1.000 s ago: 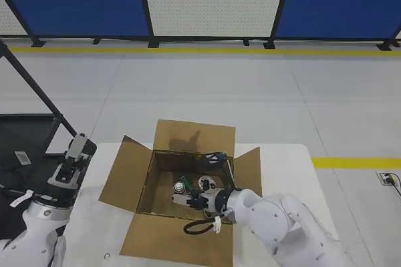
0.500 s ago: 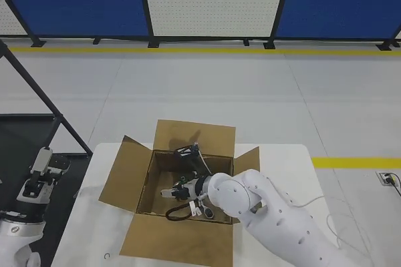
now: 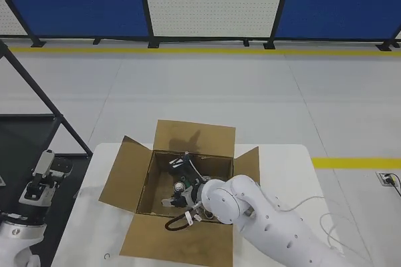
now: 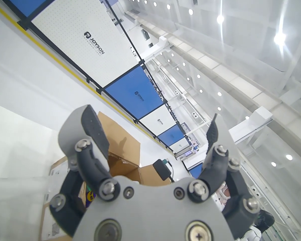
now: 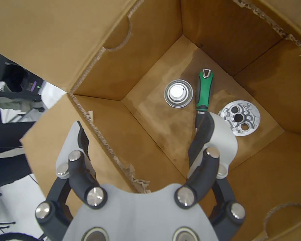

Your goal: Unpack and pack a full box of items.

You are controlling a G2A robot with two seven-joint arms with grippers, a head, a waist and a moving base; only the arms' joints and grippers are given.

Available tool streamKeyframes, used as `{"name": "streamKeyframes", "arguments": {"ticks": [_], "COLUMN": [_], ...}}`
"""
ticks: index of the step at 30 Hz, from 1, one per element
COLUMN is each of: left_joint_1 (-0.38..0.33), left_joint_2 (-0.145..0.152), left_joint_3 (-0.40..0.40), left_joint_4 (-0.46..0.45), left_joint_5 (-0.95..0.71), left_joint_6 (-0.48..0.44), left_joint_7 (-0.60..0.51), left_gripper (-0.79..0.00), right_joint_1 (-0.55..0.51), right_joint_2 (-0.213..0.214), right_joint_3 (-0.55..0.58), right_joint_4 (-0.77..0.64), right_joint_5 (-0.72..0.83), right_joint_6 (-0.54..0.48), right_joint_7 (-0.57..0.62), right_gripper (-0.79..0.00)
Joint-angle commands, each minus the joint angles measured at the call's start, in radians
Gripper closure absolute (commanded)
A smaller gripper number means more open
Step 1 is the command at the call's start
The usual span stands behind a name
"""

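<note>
So our right claw [image 5: 143, 126] hangs spread wide and empty over the open cardboard box [image 5: 65, 26]. Down on its floor we see a round can [image 5: 178, 97], a green-handled tool [image 5: 203, 94] just beside it, then a metal disc [image 5: 240, 118]. Our left claw [image 4: 153, 119] is spread too, off beside the table [image 3: 287, 160], aimed up at the ceiling.

Dark logo plus one-word brand mark printed on white wall panel [image 4: 72, 33]; same mark, smaller, on blue panel [image 4: 138, 94] beside it; again, tiny, on farther white panel [image 4: 158, 121], barely legible.
</note>
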Motion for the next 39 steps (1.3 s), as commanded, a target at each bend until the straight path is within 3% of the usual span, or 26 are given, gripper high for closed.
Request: {"name": "streamKeyframes", "arguments": {"ticks": [1, 11, 21, 26, 28, 32, 34, 36, 39], "left_joint_1": [0.015, 0.074, 0.076, 0.076, 0.076, 0.076, 0.076, 0.076, 0.076], "left_joint_2": [0.001, 0.0, 0.0, 0.0, 0.0, 0.0, 0.0, 0.0, 0.0], "left_joint_3": [-0.008, -0.041, -0.041, -0.041, -0.041, -0.041, -0.041, -0.041, -0.041], "left_joint_4": [0.004, -0.009, -0.011, -0.011, -0.011, -0.011, -0.011, -0.011, -0.011], "left_joint_5": [-0.006, -0.111, -0.112, -0.112, -0.112, -0.112, -0.112, -0.112, -0.112], "left_joint_6": [-0.005, -0.032, -0.032, -0.032, -0.032, -0.032, -0.032, -0.032, -0.032], "left_joint_7": [-0.021, -0.057, -0.057, -0.057, -0.057, -0.057, -0.057, -0.057, -0.057], "left_gripper": [-0.785, -0.785, -0.785, -0.785, -0.785, -0.785, -0.785, -0.785, -0.785], "right_joint_1": [0.019, 0.095, 0.138, 0.148, 0.151, 0.156, 0.158, 0.16, 0.162], "right_joint_2": [-0.017, -0.103, -0.187, -0.221, -0.233, -0.255, -0.265, -0.274, -0.283], "right_joint_3": [-0.03, -0.086, -0.13, -0.136, -0.137, -0.139, -0.138, -0.137, -0.132], "right_joint_4": [0.048, 0.286, 0.468, 0.536, 0.561, 0.607, 0.626, 0.641, 0.65], "right_joint_5": [-0.014, -0.016, -0.01, -0.006, -0.006, -0.008, -0.006, -0.009, -0.021], "right_joint_6": [-0.05, -0.07, -0.099, -0.119, -0.127, -0.137, -0.144, -0.148, -0.137], "right_joint_7": [-0.021, -0.101, -0.114, -0.132, -0.135, -0.134, -0.135, -0.138, -0.148], "right_gripper": [-0.785, -0.785, -0.776, -0.477, -0.391, -0.326, -0.231, -0.028, 0.0]}}
